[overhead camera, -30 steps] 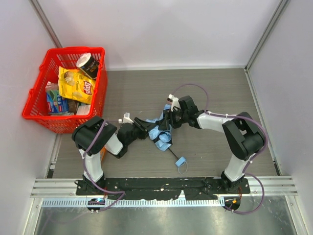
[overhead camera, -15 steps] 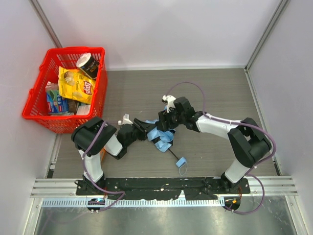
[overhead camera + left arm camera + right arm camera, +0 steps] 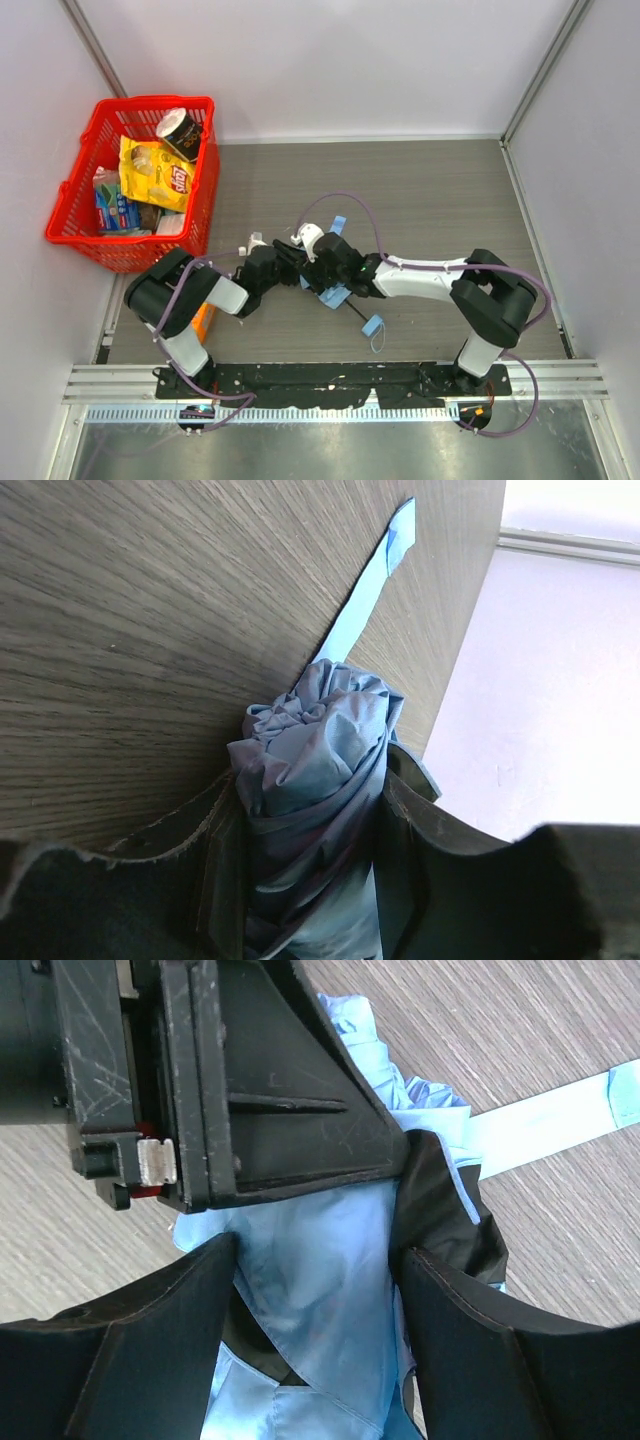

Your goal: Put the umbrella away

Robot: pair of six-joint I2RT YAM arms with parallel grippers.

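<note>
The right gripper (image 3: 325,263) has swung across to the left gripper (image 3: 289,262), which is clamped on the umbrella (image 3: 315,750), its own jaws around the cloth, though whether they clamp it is unclear.

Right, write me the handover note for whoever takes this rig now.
Left gripper: jaws shut on the umbrella, around its bunched cloth.
Right gripper: jaws straddle the cloth right beside the left gripper; whether they clamp it is unclear.
Umbrella: lies on the table between the arms, strap loose and flat on the wood, handle loop toward the bases.
Done: cloth gathered into a bundle, both grippers on it.
Left: strap not fastened, umbrella not put away.
</note>
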